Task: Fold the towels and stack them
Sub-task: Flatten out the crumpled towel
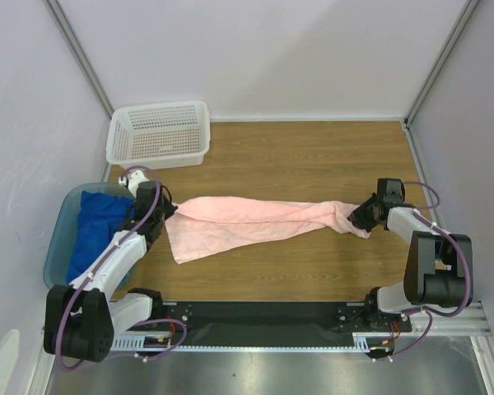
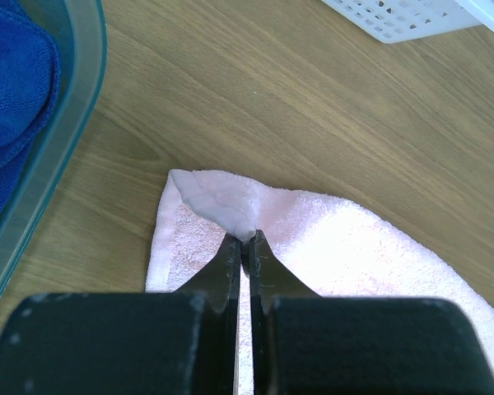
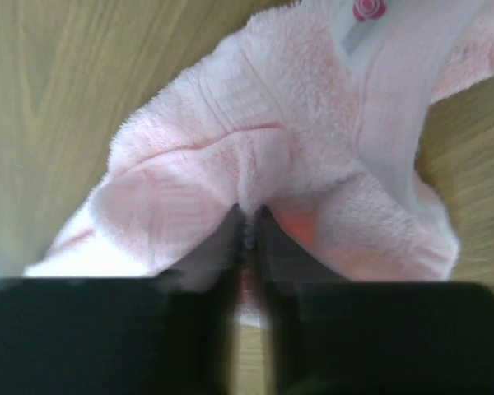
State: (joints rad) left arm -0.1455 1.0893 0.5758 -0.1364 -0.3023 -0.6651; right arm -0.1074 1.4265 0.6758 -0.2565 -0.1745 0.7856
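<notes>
Across the table (image 1: pixel 313 156), left tool (image 2: pixel 247 239) and right tool (image 3: pixel 249 216) each pinch one end of the pink towel (image 1: pixel 247 216); seemingly to stretch it flat.

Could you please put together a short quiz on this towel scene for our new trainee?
1. True or false: the blue towel lies in the teal tub.
2. The left claw is shut on: A) the tub's rim; B) the pink towel; C) nothing.
3. Which claw grips the pink towel's end that bears the label?
Key: 1 true; 2 B; 3 the right claw.
</notes>
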